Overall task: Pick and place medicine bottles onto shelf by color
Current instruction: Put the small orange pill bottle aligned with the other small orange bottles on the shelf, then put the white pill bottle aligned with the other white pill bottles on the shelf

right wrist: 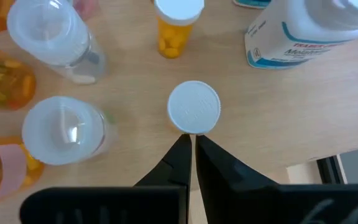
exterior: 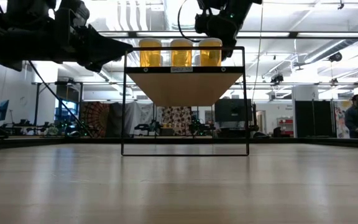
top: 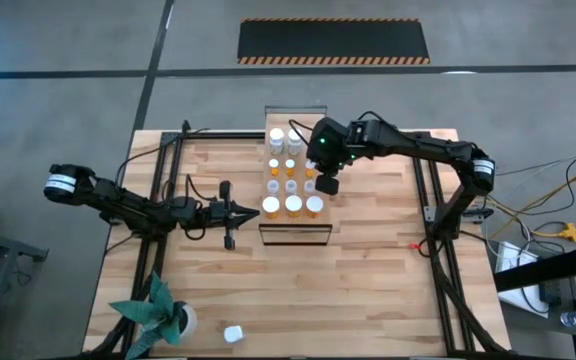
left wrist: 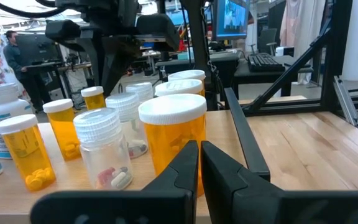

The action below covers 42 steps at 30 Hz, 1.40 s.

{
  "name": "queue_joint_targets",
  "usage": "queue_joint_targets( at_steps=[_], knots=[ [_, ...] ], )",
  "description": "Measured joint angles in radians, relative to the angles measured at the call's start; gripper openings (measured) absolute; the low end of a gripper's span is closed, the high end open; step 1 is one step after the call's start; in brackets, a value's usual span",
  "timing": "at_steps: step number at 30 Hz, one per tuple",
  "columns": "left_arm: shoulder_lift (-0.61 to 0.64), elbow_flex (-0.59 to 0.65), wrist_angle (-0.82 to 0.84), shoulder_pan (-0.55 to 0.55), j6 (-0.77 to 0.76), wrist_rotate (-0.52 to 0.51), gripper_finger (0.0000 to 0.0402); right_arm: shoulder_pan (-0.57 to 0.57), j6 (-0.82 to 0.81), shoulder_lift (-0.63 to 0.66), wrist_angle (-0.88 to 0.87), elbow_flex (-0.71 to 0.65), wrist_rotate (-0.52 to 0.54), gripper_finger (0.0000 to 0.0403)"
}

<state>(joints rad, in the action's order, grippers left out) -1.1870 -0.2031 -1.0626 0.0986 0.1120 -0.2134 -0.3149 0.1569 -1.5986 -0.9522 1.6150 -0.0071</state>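
Note:
The shelf (top: 308, 118) stands mid-table on its dark frame and carries several medicine bottles. Three large orange ones (top: 294, 206) stand in a row at its near end. Clear ones (right wrist: 64, 127) and small orange ones (right wrist: 178, 28) are in the middle. White ones (top: 277, 135) are at the far end. My right gripper (right wrist: 191, 140) is shut and empty. It slants down over the shelf's right side, its tips at the edge of a small bottle's white cap (right wrist: 194, 107). My left gripper (left wrist: 199, 149) is shut and level, just short of the leftmost large orange bottle (left wrist: 173, 143). My right gripper comes from above, slanting down. Its shut fingertips (right wrist: 184, 146) show at the rim of the small bottle's white cap (right wrist: 194, 124). I cannot tell whether they touch the cap or hang above it. The bottle stands upright on the shelf.
A potted green plant (top: 163, 318) and a small white bottle (top: 233, 333) sit near the table's front left. The shelf's dark frame bar (left wrist: 244, 137) runs beside my left gripper. People show in the room beyond (left wrist: 11, 46), (exterior: 353, 118).

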Motion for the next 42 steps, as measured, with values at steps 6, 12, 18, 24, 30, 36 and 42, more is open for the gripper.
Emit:
queue_joint_targets(
  at_steps=[6,12,18,24,30,36,42],
  knots=[
    [0.0,0.0,0.002,0.0,0.0,0.0,0.0002,0.0,0.002,0.014,0.007,0.0,0.0,0.0013],
    [0.0,0.0,0.006,0.001,-0.001,0.003,0.0002,0.005,0.017,0.079,0.003,-0.055,0.005,0.0012],
    [0.0,-0.003,0.01,0.015,-0.025,0.091,0.0002,0.036,0.002,0.292,0.234,-0.34,0.009,0.0009],
    [0.003,-0.074,0.123,0.056,-0.027,0.116,0.0002,0.106,-0.061,0.553,0.499,-0.648,0.023,0.0009],
    [0.061,-0.296,0.606,0.111,-0.028,0.112,0.0002,0.186,-0.079,0.771,0.645,-0.866,0.143,0.0009],
    [0.05,-0.566,1.109,0.181,-0.145,0.09,0.0002,0.249,-0.067,0.922,0.801,-1.045,0.146,0.0009],
    [-0.076,-0.792,1.522,0.267,-0.392,0.057,0.0002,0.29,-0.061,1.001,0.93,-1.188,0.149,0.0009]
  ],
)
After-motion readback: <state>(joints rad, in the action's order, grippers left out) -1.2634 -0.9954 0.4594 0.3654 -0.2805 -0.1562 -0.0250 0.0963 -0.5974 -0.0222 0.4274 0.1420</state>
